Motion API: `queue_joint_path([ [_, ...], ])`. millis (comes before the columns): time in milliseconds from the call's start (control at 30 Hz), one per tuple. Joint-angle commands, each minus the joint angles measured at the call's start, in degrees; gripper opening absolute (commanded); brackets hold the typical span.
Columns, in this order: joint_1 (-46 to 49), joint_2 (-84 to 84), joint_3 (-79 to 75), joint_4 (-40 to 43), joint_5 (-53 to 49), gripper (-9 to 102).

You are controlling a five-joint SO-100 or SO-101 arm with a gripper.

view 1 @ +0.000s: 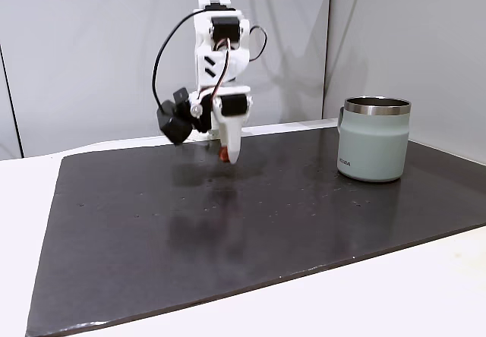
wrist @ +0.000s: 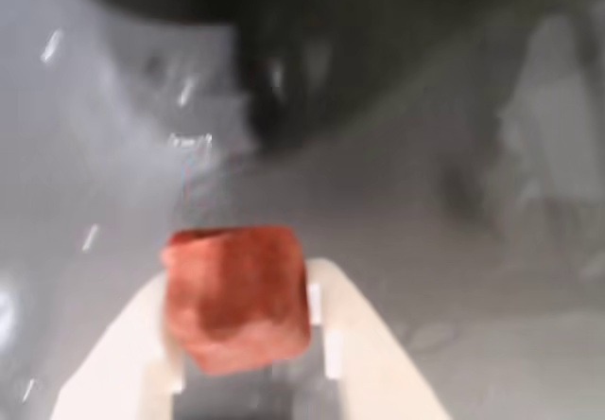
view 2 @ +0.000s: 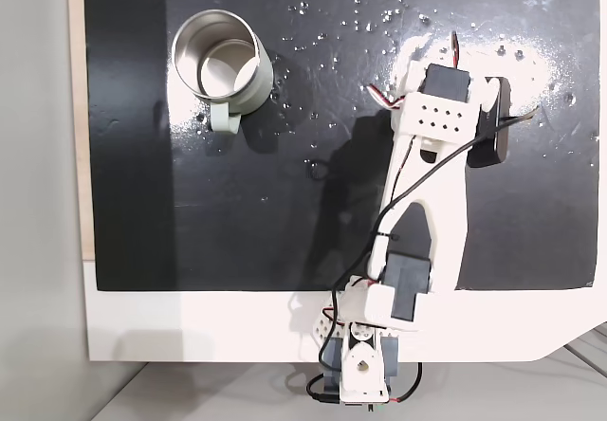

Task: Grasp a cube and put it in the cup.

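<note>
A white surface (view 1: 30, 177) is seen in both fixed views, and most of it is covered by a dark, glossy mat (view 1: 228, 231) that reflects the light in patches. In a fixed view from above, the mat (view 2: 237, 222) stops short of the near edge, where a white strip of the surface (view 2: 190, 326) is left bare.

The white arm (view 2: 432, 222) is mounted at that near edge and is stretched forward over the mat, with black cables looped along its length and a black camera block carried on one side of the wrist. In a fixed view from the side, the arm (view 1: 216, 56) is folded: the upper links stand tall, and the wrist is bent so that the end effector (view 1: 230, 153) points straight down, its tip held just above the mat.

The cup (view 1: 373, 143) is a squat, pale grey-green mug with a bare steel rim. It stands upright on the mat, well apart from the arm, at the right in the side view. From above, the cup (view 2: 248, 87) is at the upper left, its mouth open and its handle turned toward the near edge.

The cube (wrist: 236, 297) is a small reddish-brown block with rounded edges. In the wrist view it is gripped between the two white fingers (wrist: 364, 344) of the end effector (wrist: 241, 340), which is clenched on it. In the side view the cube (view 1: 224, 154) shows as a small red spot at the tip, lifted off the mat and far from the cup.
</note>
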State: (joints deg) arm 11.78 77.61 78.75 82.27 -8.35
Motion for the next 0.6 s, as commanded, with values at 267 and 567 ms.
queue_joint_path([
  [267, -4.2, 12.7, -24.7, 18.6, 3.0, 5],
  [567, -6.9, 12.2, -31.0, 20.7, 4.2, 5],
])
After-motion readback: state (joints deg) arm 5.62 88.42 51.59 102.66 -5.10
